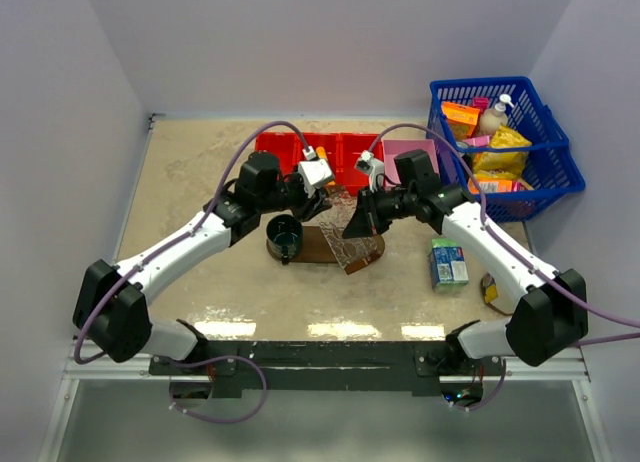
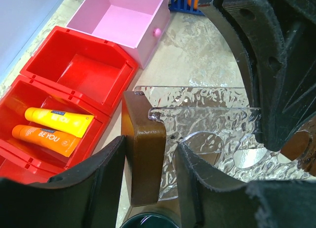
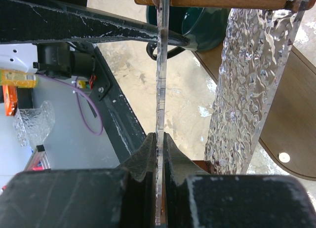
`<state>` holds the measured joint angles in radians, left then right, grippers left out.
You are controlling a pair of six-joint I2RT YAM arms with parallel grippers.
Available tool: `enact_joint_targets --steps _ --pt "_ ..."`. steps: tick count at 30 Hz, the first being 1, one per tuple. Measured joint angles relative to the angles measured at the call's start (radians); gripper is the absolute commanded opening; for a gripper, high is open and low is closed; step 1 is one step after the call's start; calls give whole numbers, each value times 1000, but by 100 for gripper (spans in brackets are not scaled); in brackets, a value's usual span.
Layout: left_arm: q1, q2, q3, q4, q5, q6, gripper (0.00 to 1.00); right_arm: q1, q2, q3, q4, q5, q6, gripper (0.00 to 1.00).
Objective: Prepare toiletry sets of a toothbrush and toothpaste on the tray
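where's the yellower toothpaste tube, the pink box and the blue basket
yellower toothpaste tube (image 2: 59, 120), left wrist view, middle of the tube body
pink box (image 2: 150, 43), left wrist view, the wall with the knob
blue basket (image 1: 480, 82), top external view, its far rim

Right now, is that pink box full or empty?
Empty. The left wrist view looks straight into the pink box, which is open at the top, and shows only its bare pink floor and walls.
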<state>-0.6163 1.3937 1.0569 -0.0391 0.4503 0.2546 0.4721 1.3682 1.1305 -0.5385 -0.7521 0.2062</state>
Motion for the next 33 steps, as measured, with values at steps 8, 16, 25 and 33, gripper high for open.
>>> enact_joint_targets --steps 8,16,25,33 --pt "0 27 0 13 -20 -25 0 0 5 -4 9 53 1 13" --pt "0 95 0 15 -58 -103 0 3 8 -39 68 135 -9 22" --pt "-1 136 0 11 -81 -154 0 4 32 -59 127 202 -25 32" --pt "-2 185 0 3 -96 -192 0 4 32 -116 166 265 -32 44"
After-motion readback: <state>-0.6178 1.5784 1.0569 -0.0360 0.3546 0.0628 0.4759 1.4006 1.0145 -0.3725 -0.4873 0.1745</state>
